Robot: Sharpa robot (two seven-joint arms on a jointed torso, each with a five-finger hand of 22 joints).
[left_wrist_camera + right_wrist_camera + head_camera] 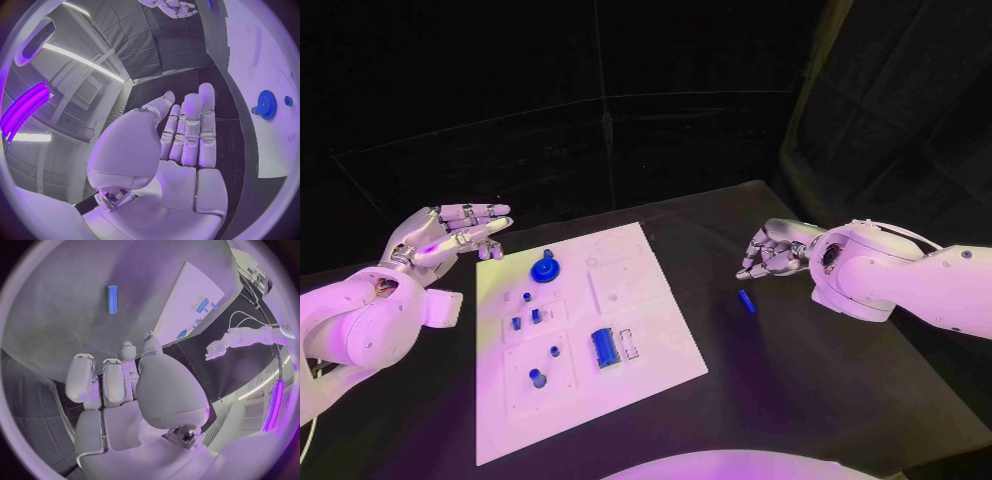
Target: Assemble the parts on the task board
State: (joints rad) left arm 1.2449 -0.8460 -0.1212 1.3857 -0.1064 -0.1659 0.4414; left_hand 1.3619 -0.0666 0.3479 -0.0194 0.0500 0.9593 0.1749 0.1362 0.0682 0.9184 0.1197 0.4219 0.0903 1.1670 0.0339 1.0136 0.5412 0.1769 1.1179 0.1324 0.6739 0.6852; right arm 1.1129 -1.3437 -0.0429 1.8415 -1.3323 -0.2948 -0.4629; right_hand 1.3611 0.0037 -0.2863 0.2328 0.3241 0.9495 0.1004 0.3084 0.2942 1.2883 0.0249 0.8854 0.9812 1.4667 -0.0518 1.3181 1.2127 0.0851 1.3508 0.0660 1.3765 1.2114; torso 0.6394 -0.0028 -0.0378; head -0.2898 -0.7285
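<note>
The white task board [639, 375] lies at the table's left end. On it are a blue gear [545, 268], a blue block [603, 346] and several small blue pegs [535, 377]. A loose blue cylinder [747, 300] lies on the black table right of the board. My left hand [444, 235] hovers off the board's far left corner, fingers stretched out flat and holding nothing; its wrist view shows the flat palm [187, 135] and the gear [267, 104]. My right hand [773, 250] hangs just beyond the cylinder [112, 299], fingers [94, 385] curled in with nothing in them.
The black table [805, 370] runs well to the right and front of the board. Dark curtains hang behind the far edge. The right wrist view shows the board [194, 285] beyond the cylinder.
</note>
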